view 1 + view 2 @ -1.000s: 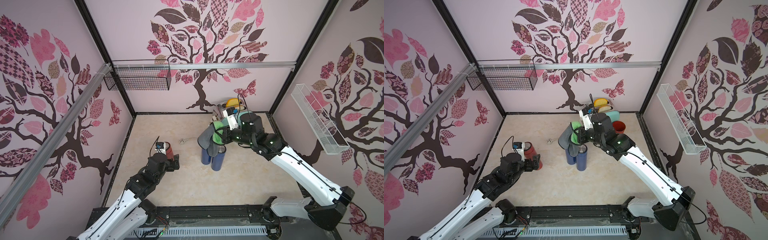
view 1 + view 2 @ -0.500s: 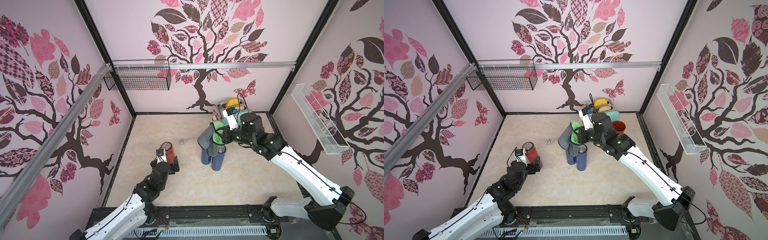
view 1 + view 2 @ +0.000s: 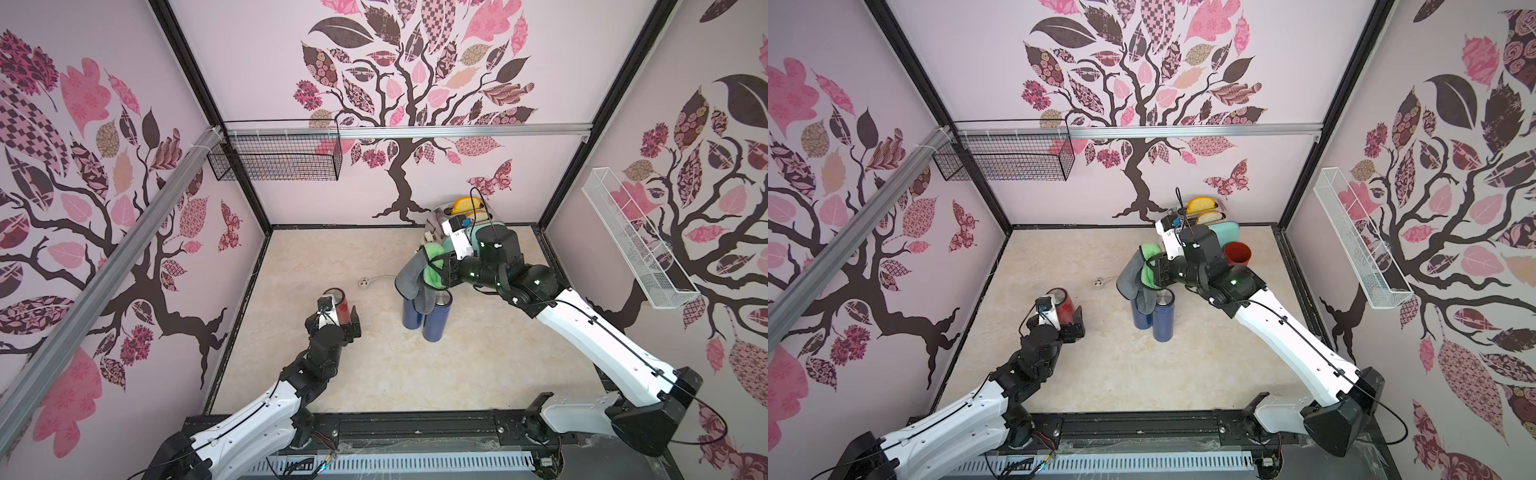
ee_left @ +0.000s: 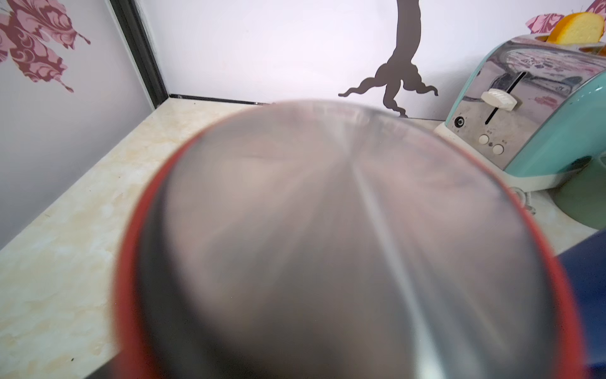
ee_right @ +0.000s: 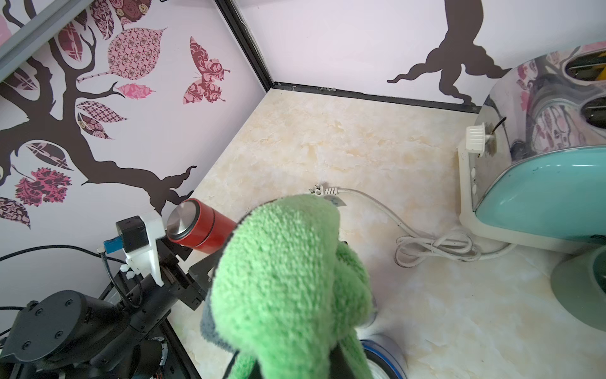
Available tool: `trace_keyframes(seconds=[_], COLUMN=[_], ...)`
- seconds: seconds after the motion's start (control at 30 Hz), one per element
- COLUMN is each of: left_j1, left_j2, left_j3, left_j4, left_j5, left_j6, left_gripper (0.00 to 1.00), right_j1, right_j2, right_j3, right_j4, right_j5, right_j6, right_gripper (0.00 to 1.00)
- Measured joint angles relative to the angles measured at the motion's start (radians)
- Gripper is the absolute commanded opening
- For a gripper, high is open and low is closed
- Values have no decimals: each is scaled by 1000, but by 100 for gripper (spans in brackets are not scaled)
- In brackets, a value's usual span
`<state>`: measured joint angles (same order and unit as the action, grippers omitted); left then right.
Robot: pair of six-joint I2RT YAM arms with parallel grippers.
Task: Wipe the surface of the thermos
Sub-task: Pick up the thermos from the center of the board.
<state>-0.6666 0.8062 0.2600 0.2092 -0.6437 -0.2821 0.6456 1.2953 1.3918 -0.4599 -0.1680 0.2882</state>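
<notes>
Since one second ago the left arm's elbow has been lowered toward the table (image 3: 478, 365), while the red thermos (image 3: 341, 309) is found at nearly the same place, standing on the table's left side. It is enclosed by the left gripper (image 3: 345, 322), whose jaws are spread wide on both sides of it; whether it is pressed cannot be told. In the left wrist view about half the picture is covered by its blurred steel lid (image 4: 328, 246). To its right, two blue thermoses (image 3: 434, 324) are stood just beside each other, and a green and grey cloth (image 3: 409, 278), clamped in the closed right gripper (image 3: 434, 272), is hung over their tops. In the right wrist view the lower part of the red thermos is hidden by the cloth. Behind, a white plug (image 3: 365, 283) lies on the table, and a toaster (image 3: 434, 222) is partly hidden by the right arm. Marks beside the toaster's buttons are too small to be read.
</notes>
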Motion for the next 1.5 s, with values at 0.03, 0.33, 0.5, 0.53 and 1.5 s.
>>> trace_keyframes(seconds=[0.03,0.33,0.5,0.53,1.5], left_j1=[0,8,8,8,41], left_j2=[4,39,53,50,301], left_j3=[0,-1,-48,-57,-98], left_j4=[17,114,172,175,523], left_j5=[-7,-32,-45,-50,-104], left_j6=[6,48,56,56,144], left_gripper=[98,97,96,96,39], right_j1=[0,0,-1,-1,-1], right_j2=[0,4,19,22,90], right_j3=[0,0,0,0,0], right_j4=[0,1,4,6,38], right_j5=[0,-1,-1,-1,-34], right_j6=[0,-1,-1,-1,2], right_gripper=[1,1,1,1,1])
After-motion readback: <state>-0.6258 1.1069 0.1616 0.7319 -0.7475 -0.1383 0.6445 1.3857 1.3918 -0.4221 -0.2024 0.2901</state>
